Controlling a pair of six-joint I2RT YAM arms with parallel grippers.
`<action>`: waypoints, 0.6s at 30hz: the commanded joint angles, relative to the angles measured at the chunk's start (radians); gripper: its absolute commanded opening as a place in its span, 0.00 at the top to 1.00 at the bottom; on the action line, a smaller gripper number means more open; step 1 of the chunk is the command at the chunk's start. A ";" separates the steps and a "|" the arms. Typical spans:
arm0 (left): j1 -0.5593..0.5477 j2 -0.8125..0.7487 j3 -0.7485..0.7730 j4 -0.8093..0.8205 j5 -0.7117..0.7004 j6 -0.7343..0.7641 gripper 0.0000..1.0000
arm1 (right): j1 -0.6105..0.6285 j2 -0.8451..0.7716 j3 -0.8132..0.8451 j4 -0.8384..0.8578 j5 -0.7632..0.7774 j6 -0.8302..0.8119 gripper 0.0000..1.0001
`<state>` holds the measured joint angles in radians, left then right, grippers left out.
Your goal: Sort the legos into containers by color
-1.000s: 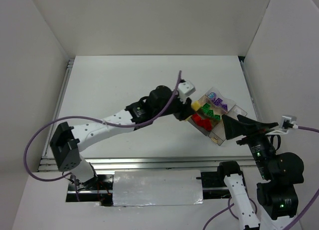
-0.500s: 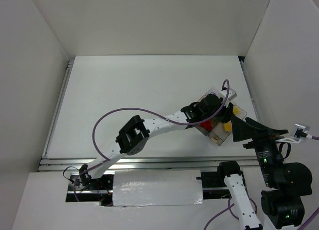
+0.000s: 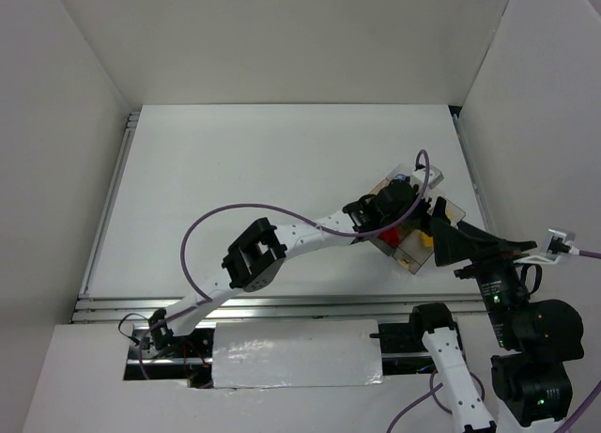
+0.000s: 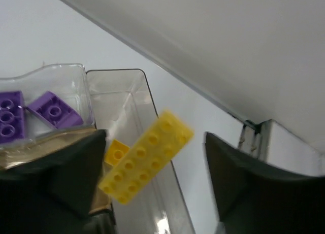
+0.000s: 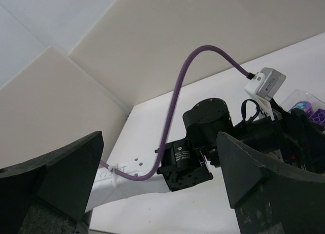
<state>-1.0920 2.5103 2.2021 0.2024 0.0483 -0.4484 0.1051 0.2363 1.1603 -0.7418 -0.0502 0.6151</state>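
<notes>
My left gripper [image 4: 154, 165] hangs open over the right end of the clear container box [image 4: 137, 89]. A flat yellow studded plate [image 4: 147, 163] lies tilted between its wide-apart jaws, over a compartment holding a small yellow brick [image 4: 116, 152]. The plate's lower end is next to the left finger; no grip shows. Two purple legos [image 4: 53, 109] sit in the neighbouring compartment. From above, the left gripper [image 3: 413, 219] covers most of the box [image 3: 452, 208]; a yellow piece [image 3: 425, 238] and a red one [image 3: 389, 234] show. My right gripper [image 3: 441, 243] stands open and empty just right of the box.
The left arm [image 5: 203, 137] with its purple cable [image 5: 177, 97] fills the right wrist view ahead of the right gripper [image 5: 160, 142]. White walls close in the table [image 3: 263, 170] at the back and sides. The right wall [image 4: 228, 51] is close behind the box.
The left arm swung from the box's left side to over its right end carrying a yellow piece. Its jaws then opened and the yellow plate came loose. The right gripper shifted slightly.
</notes>
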 commanded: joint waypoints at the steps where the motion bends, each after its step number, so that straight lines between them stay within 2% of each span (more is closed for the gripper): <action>1: -0.002 -0.051 -0.024 0.078 -0.010 -0.016 0.01 | 0.007 0.011 0.001 0.016 -0.011 -0.017 0.00; 4: 0.009 -0.134 -0.090 0.081 -0.022 -0.004 0.00 | 0.007 0.023 0.013 0.015 0.001 -0.031 0.00; 5: 0.026 -0.171 -0.158 0.101 -0.022 0.003 0.00 | 0.007 0.027 0.024 0.013 0.006 -0.037 0.00; 8: 0.085 -0.330 -0.282 0.074 -0.044 0.020 0.00 | 0.008 0.049 0.038 0.016 0.018 -0.070 0.00; 11: 0.173 -0.564 -0.416 -0.004 -0.103 0.033 0.00 | 0.010 0.077 0.053 0.010 0.021 -0.106 0.00; 12: 0.193 -0.618 -0.444 -0.047 -0.141 0.057 0.00 | 0.011 0.089 0.058 0.009 0.018 -0.127 0.00; 13: 0.220 -0.667 -0.467 -0.098 -0.283 0.066 0.01 | 0.016 0.095 0.062 0.009 0.013 -0.141 0.00; 14: 0.234 -0.770 -0.511 -0.200 -0.362 0.071 0.00 | 0.022 0.103 0.074 0.002 0.015 -0.158 0.00; 16: 0.289 -0.868 -0.562 -0.309 -0.457 0.065 0.00 | 0.033 0.126 0.088 -0.008 0.032 -0.172 0.00; 17: 0.309 -0.969 -0.625 -0.383 -0.522 0.056 0.01 | 0.036 0.130 0.090 -0.016 0.041 -0.179 0.00; 18: 0.349 -1.023 -0.663 -0.408 -0.533 0.051 0.00 | 0.038 0.139 0.088 -0.019 0.049 -0.181 0.00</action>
<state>-0.7742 1.6508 1.6188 -0.0319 -0.2890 -0.4152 0.1303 0.3462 1.2167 -0.7483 -0.0315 0.4862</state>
